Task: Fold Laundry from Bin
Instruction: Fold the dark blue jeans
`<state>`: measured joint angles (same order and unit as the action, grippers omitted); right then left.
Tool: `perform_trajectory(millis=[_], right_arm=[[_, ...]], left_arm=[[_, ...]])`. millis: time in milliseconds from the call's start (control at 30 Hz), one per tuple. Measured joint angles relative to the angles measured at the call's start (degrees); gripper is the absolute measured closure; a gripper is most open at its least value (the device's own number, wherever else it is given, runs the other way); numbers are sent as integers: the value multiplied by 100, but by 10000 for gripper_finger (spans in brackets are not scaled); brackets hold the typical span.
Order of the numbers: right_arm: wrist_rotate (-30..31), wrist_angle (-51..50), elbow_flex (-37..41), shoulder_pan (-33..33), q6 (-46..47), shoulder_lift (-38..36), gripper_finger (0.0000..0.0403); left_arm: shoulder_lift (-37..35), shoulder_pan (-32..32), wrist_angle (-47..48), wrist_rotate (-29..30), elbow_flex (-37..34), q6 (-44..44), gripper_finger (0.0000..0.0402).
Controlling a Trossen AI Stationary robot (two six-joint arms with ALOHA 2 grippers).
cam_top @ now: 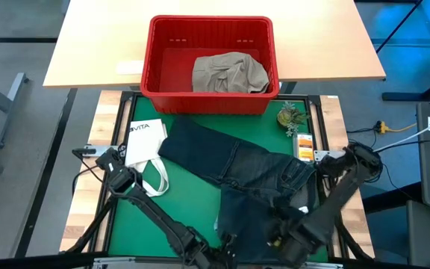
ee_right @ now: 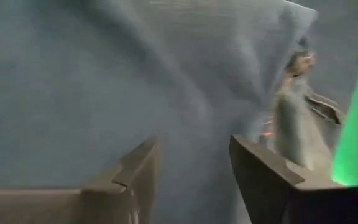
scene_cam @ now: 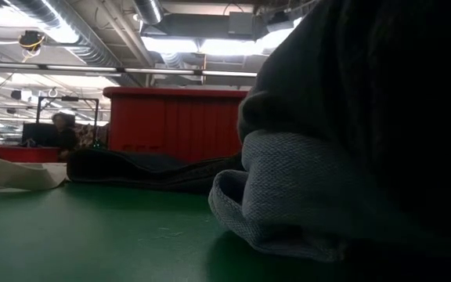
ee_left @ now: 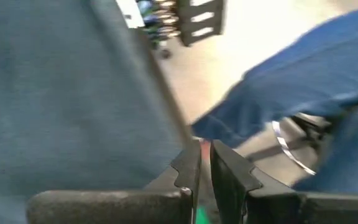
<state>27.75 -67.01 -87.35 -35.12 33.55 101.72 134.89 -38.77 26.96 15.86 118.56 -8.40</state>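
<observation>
red bin (cam_top: 210, 37), blue jeans (cam_top: 237, 168), seemingly khaki garment (cam_top: 228, 73)

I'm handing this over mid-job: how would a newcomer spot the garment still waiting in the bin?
Find the red bin on the wooden table beyond the green mat. Inside it, toward its right side, lies a crumpled khaki-beige garment. It is the only pale cloth there; the jeans lie out on the mat.

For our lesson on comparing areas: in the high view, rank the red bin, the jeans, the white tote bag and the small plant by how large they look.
1. Jeans and red bin: similar, unsure
2. White tote bag
3. Small plant
</observation>
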Motion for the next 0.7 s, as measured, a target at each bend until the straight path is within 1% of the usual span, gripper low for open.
perform_trajectory(millis=[100,167,233,333,400,533,700], right_arm=[[-27,195,0,-508,230,16,205],[12,414,0,-825,270,82,205],[291,584,-2,-1121,321,182,205],[812,664,-2,-1413,644,405,205],[861,660,-2,-1492,793,576,205],[696,656,-2,-1559,989,862,205],[151,637,-3,-1559,1164,1080,205]], left_arm=[[0,116,7,375,0,4,377],[0,225,30,495,2,4,385],[0,365,88,524,2,4,392],[0,558,91,531,2,4,399],[-2,689,87,568,2,4,399],[-2,948,165,569,2,4,397],[-4,1308,862,781,4,-49,400]])
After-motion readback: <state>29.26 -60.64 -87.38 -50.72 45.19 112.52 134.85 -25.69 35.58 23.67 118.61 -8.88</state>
